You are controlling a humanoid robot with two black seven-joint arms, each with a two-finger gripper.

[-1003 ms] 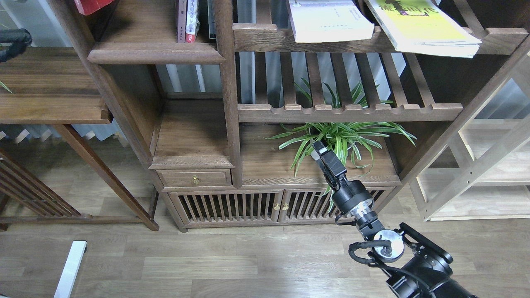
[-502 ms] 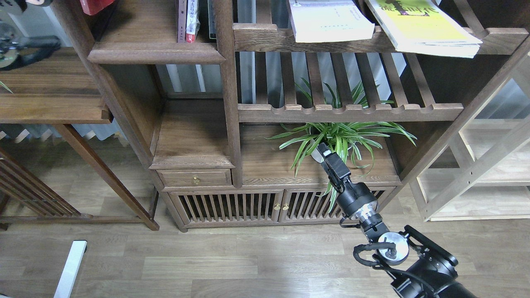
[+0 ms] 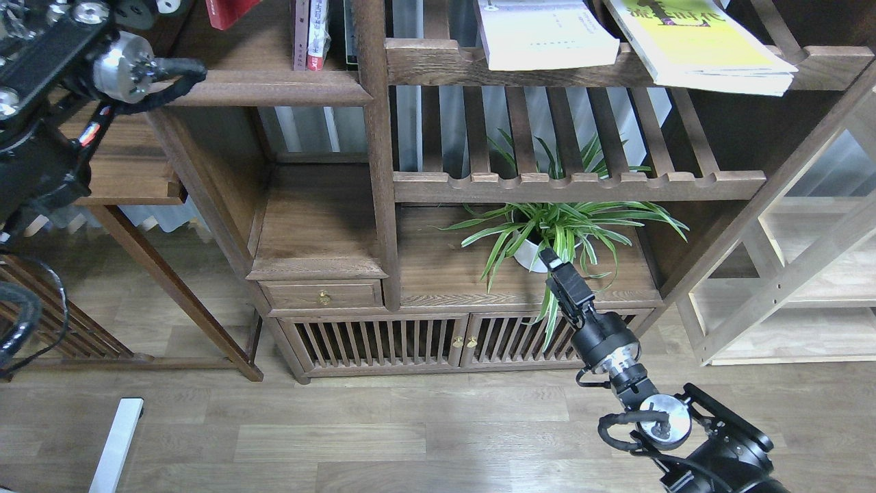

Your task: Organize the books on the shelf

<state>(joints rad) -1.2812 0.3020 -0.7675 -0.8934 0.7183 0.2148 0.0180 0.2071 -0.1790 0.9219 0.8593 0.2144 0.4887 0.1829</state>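
Observation:
The shelf is the dark board with a moulded front edge at the upper left, with a few books standing at its right end. A dark red book hangs tilted over it at the top edge. My left arm reaches in from the left; its gripper is cut off by the frame top beside that book. A white book and a yellow-green book lie flat on the upper slatted rack. My right gripper is low, by the plant pot, dark and end-on, holding nothing.
A spider plant in a white pot stands on the lower board. Below are a small drawer and slatted cabinet doors. A pale shelving unit stands at the right, a dark side table at the left.
My left arm has swung into view from the left and the red book has shifted right over the shelf. My right gripper has drawn back down and right from the plant.

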